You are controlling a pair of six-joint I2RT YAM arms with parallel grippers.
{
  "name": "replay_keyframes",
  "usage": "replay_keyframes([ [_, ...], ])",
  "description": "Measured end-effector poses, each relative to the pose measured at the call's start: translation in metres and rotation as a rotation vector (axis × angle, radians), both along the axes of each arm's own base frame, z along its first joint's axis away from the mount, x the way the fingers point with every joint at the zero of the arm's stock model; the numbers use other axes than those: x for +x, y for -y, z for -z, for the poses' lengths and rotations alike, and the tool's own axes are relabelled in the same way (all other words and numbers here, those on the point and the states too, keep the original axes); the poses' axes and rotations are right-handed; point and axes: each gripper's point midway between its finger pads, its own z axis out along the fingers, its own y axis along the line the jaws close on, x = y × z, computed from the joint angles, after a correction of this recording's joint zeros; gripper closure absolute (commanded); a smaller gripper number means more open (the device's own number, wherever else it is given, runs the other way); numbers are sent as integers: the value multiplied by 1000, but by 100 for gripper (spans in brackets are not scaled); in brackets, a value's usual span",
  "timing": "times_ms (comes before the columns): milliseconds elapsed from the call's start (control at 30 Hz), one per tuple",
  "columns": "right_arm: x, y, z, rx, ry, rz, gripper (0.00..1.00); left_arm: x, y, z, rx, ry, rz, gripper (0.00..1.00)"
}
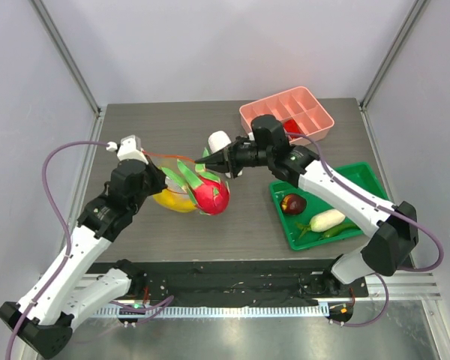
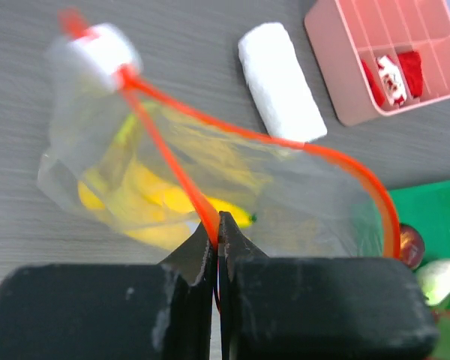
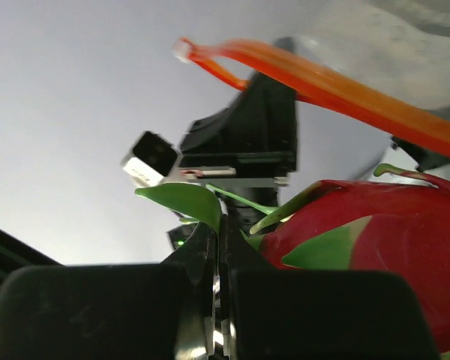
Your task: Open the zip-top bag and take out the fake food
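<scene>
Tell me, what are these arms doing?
The left gripper pinches the orange zip strip of the zip-top bag, holding its mouth open. The right gripper is shut on a leaf of the dragon fruit at that mouth. A banana lies in the bag; other toy produce sits in the green tray.

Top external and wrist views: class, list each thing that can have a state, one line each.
zip-top bag, mouth open
left pincer, shut on the bag's zip strip
right pincer, shut on a dragon fruit leaf
dragon fruit, held by its leaf
banana, inside the bag
green tray, holding three toy foods
</scene>
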Motion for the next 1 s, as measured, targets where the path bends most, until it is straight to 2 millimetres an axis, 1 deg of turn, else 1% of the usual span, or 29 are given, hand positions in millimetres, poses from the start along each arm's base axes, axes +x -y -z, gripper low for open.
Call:
replay_keyframes([
  [100,-8,8,1,-39,9,-59,99,4,-6,-20,37,44,-9,100],
  [167,0,16,-12,-41,72,-70,99,4,-8,-27,48,55,-11,100],
  [233,15,26,-30,-31,158,-47,99,3,-9,-27,58,51,-8,100],
  [300,35,43,-46,-23,255,-4,99,1,-10,-23,72,31,-4,100],
  [333,45,55,-49,-31,296,24,99,0,-10,-21,77,19,-1,100],
  [400,66,86,-42,-84,351,86,99,-2,-9,-18,87,-12,10,100],
  [467,89,123,-25,-169,378,160,99,-3,-6,-16,88,-45,20,100],
  [567,120,198,19,-378,384,279,99,-2,1,-17,84,-88,44,100],
  [633,129,247,53,-550,368,331,99,-4,3,-15,86,-113,56,100],
  [667,129,265,67,-623,356,346,99,-5,4,-13,87,-124,61,100],
  [700,128,288,85,-723,349,355,99,-6,5,-11,88,-135,67,100],
  [800,110,336,133,-965,305,324,99,-12,5,-5,89,-166,81,100],
  [833,103,345,144,-1009,290,310,99,-14,6,-4,86,-175,84,100],
  [867,92,359,160,-1075,268,281,99,-15,7,-3,83,-183,89,100],
  [900,85,366,171,-1113,250,257,97,-17,8,-2,79,-190,94,100],
  [933,76,376,182,-1167,224,225,94,-18,9,-1,74,-193,100,100],
  [967,69,385,192,-1212,206,196,81,-18,10,-1,70,-196,105,100],
  [1000,64,392,200,-1257,193,167,75,-19,11,-1,65,-200,112,100],
])
